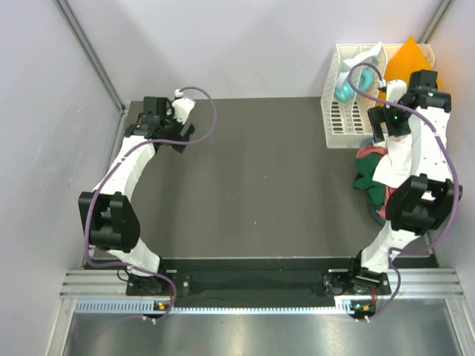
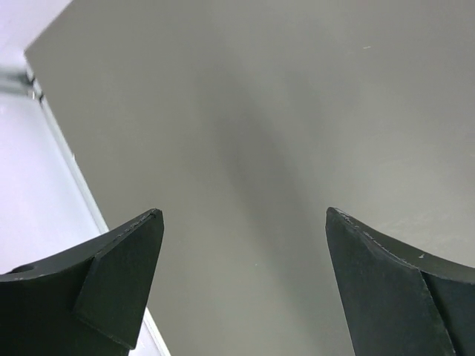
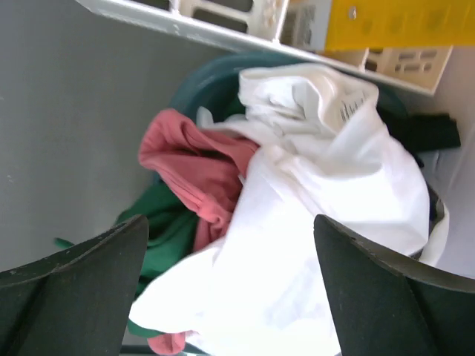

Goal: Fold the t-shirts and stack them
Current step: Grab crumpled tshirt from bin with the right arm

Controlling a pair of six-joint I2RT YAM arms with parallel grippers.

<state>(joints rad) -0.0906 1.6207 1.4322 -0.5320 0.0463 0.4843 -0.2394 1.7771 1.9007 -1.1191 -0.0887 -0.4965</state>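
Left gripper, jaws apart, over table near its left edge. Right gripper, jaws apart, above t-shirts heaped beside rack.

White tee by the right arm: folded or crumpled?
Crumpled. The large white cloth t-shirt lies bunched and creased over the salmon-red shirt and dark green shirt in one heap.

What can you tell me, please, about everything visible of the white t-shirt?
The white t-shirt is soft, thin-looking cloth, crumpled and unfolded, with small dark printing showing near one fold. It lies uppermost in the heap, draped over the salmon-red shirt and the green shirt, close to the white rack.
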